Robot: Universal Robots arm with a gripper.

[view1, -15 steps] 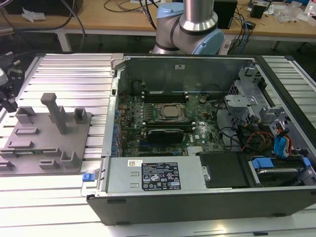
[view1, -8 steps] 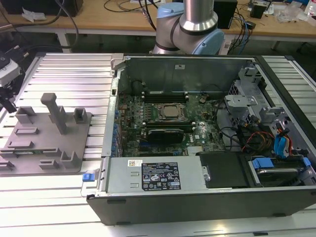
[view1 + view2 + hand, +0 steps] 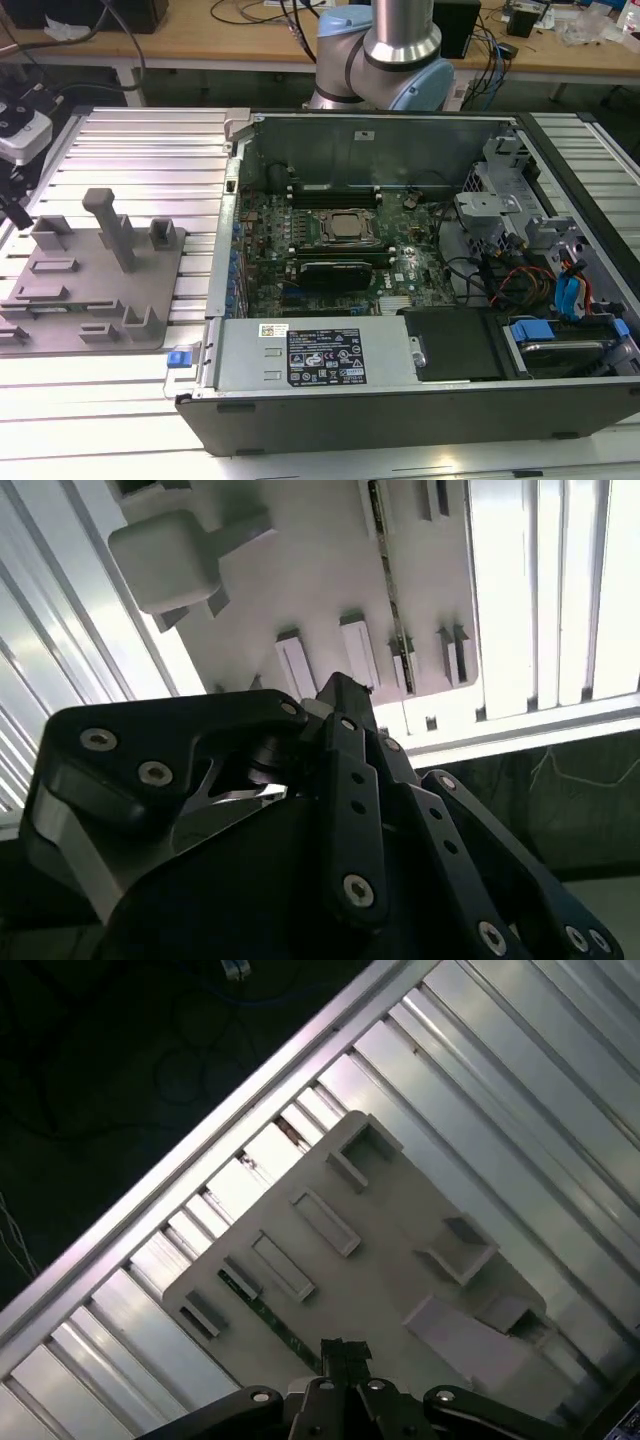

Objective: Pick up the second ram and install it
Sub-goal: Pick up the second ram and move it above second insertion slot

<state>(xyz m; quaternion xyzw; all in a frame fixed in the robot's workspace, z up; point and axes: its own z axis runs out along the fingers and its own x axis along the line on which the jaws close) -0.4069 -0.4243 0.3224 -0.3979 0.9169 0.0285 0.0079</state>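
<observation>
Bright light turns the ribbed table (image 3: 560, 600) around the holder plate (image 3: 300, 570) to glare. Over the plate the hand (image 3: 338, 690) is a dark, shadowed mass; the computer case (image 3: 400, 405) beside the plate is dim inside.

Open PC case (image 3: 400, 150), motherboard (image 3: 270, 235) w/ CPU socket (image 3: 347, 228); grey holder plate (image 3: 100, 290) on slatted table (image 3: 150, 150), exterior view's left.

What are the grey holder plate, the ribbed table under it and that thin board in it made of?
The holder plate looks like matte grey plastic: dull, uniform, no glare. The ribbed table looks like bare aluminium, with bright sheen along its grooves. The ram appears to be a greenish circuit board, seen edge-on.
</observation>
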